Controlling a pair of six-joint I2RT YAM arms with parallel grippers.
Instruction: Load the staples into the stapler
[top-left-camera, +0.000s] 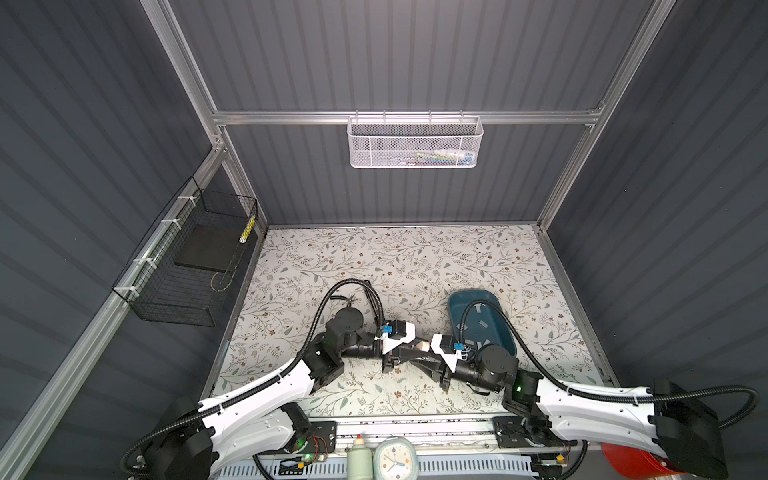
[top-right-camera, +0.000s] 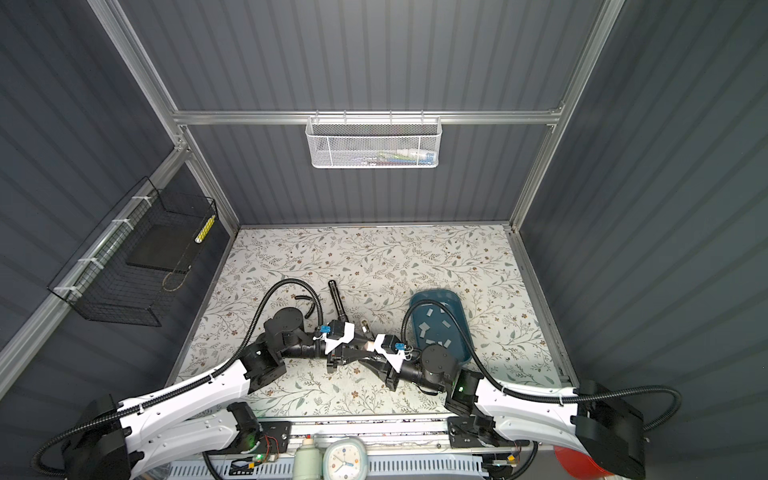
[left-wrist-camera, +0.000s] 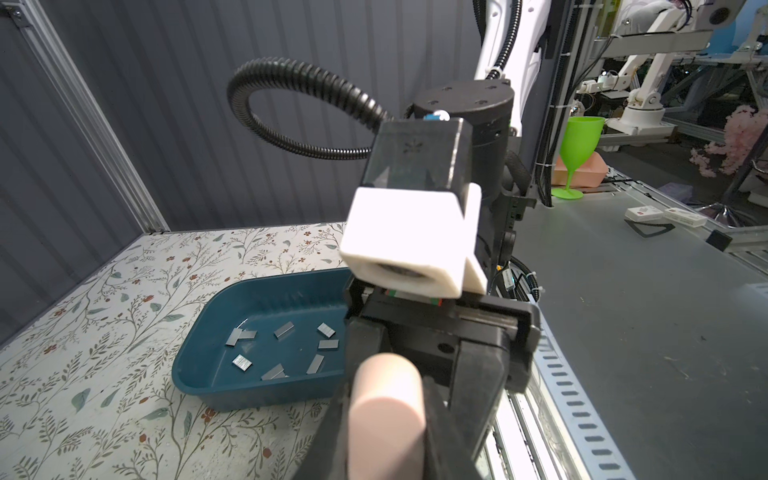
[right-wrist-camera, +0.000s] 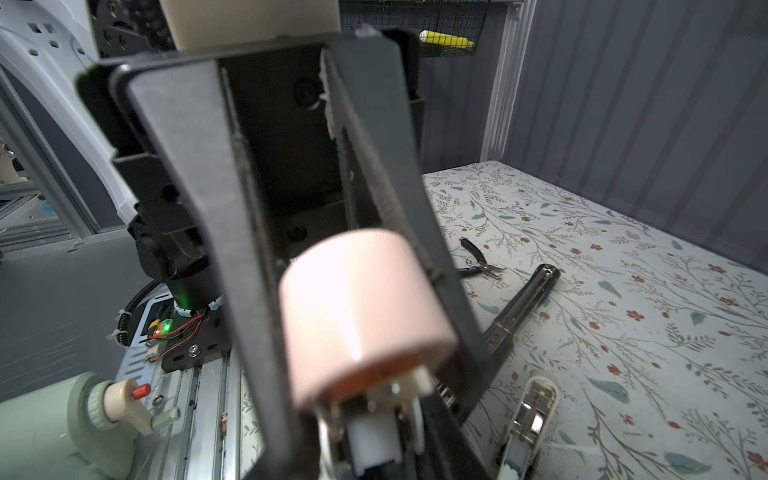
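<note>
Logging item 1, left gripper (top-right-camera: 361, 351), cond.? — A

Clamping tight on a pink piece (right-wrist-camera: 365, 316), round-ended, w/ white and metal bits showing under it. It's holding the piece above the floral cloth (top-left-camera: 415, 257), mid-table. Can't tell if the piece is a stapler. — B

Item 2, right gripper (left-wrist-camera: 426, 353)? — A

Facing the left one, nose to nose. Its fingers (left-wrist-camera: 482, 370) are standing either side of the pink piece's far end. Whether they're pressing on it or hanging loose, can't tell. — B

Item 3, staples (left-wrist-camera: 284, 330), pos.? — A

Lying loose in the teal tray (left-wrist-camera: 216, 332): several short grey strips, scattered flat, a couple overlapping. The tray is sitting on the cloth on the right side in both top views, just beyond the right arm's wrist, w/ that arm's black cable arching over it. — B

Item 4, misc.? — A

Black stapler (top-right-camera: 336, 299) is lying stretched out on the cloth behind the left wrist, w/ pliers (right-wrist-camera: 478, 259) lying near its far end. Cream stapler (right-wrist-camera: 534, 411) is lying just beside the black one's near end, chrome channel facing up. All three are sitting apart from the tray. — B
</note>
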